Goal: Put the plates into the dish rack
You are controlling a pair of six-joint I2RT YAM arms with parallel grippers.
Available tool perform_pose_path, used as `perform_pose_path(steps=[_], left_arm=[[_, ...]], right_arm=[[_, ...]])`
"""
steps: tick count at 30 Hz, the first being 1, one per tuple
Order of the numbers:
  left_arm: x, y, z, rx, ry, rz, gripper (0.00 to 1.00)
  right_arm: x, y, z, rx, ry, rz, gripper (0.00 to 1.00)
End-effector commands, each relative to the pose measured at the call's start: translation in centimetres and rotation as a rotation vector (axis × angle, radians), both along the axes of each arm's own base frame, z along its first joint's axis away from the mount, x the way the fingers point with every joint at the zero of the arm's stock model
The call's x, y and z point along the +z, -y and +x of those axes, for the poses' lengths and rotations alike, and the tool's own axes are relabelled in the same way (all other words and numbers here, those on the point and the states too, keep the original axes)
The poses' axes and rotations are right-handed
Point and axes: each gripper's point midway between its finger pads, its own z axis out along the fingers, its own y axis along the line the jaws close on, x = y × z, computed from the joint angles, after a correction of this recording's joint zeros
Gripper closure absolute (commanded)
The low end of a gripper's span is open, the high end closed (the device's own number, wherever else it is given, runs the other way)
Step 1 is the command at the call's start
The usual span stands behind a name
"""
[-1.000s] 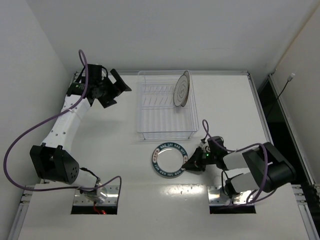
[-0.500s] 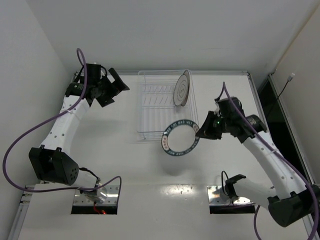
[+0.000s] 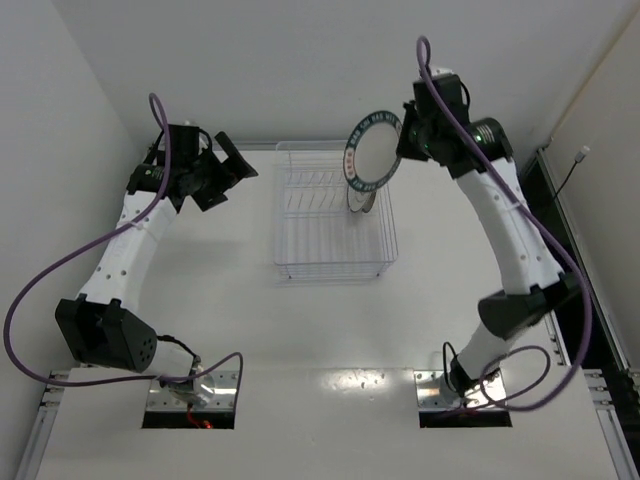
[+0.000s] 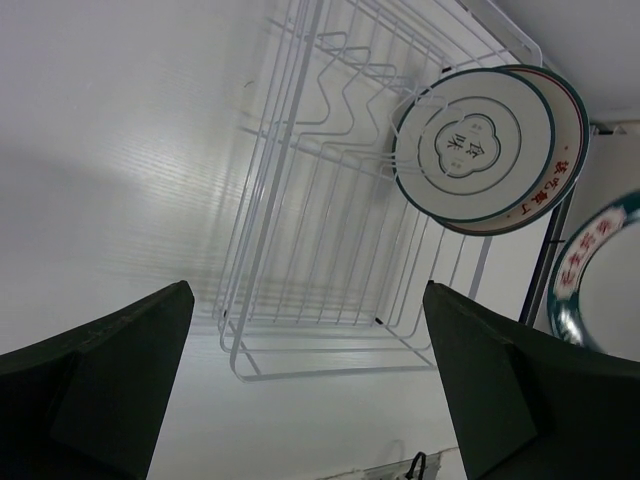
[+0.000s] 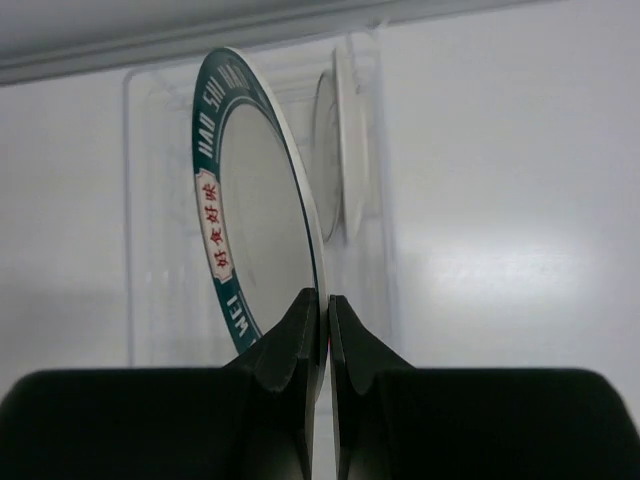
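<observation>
My right gripper [image 3: 403, 140] is shut on the rim of the dark teal lettered plate [image 3: 371, 148] and holds it upright, in the air over the far right of the white wire dish rack [image 3: 330, 268]. In the right wrist view the fingers [image 5: 300, 330] pinch the plate [image 5: 250, 220] edge-on. Two plates stand together in the rack's far right slots [image 3: 362, 203]: the white one with a thin black rim [image 4: 475, 140] in front, the orange-brown banded one [image 4: 572, 150] behind it. My left gripper [image 3: 236, 168] is open and empty, left of the rack.
The rack's [image 4: 300, 330] other tines [image 4: 350, 70] hold nothing. White walls close in behind and to the left of the table. A black strip runs along the table's right side, well beyond the rack.
My right arm has lifted the teal plate off the table in front of the rack, carried it up and back, and turned it upright over the rack's far right. The left arm barely moved.
</observation>
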Motion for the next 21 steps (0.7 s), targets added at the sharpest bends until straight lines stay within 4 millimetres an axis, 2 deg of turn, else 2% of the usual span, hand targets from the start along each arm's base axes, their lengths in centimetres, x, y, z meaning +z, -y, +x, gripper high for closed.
perform_pose_path(steps=[1,3,4,6,9,11,16,18,19,21], left_arm=[[2.9,0.2,-0.2,-0.007,0.081,-0.022,0.01],[3.0,0.4,-0.3,-0.010,0.078,-0.035,0.01],[3.0,0.4,-0.3,-0.010,0.077,-0.035,0.01],[3.0,0.5,-0.4,-0.017,0.077,-0.041,0.01],[2.9,0.7,-0.1,-0.019,0.075,-0.053,0.01],[2.9,0.7,-0.1,-0.019,0.075,-0.053,0.01],[2.9,0.7,-0.1,-0.019,0.075,-0.053,0.01],[2.9,0.9,-0.1,-0.027,0.074,-0.059,0.01],[2.6,0.9,0.0,-0.026,0.065,-0.058,0.01],[3.0,0.9,0.1,-0.027,0.074,-0.059,0.01]], right_arm=[[1.7,1.1,6.6,-0.132,0.148,-0.223,1.00],[2.4,1.2,7.9,-0.169,0.184,-0.281,1.00],[2.8,0.4,9.0,-0.162,0.233,-0.297,1.00],[1.5,0.1,10.6,-0.177,0.234,-0.320,1.00],[0.1,-0.2,11.6,-0.209,0.215,-0.364,1.00],[-1.8,-0.2,12.0,-0.205,0.179,-0.401,1.00],[-6.9,-1.7,12.1,-0.161,0.086,-0.457,1.00],[-8.9,-3.0,12.1,-0.129,0.056,-0.479,1.00],[-10.0,-3.0,12.1,-0.123,0.036,-0.493,1.00],[-11.9,-4.8,11.6,-0.059,0.003,-0.490,1.00]])
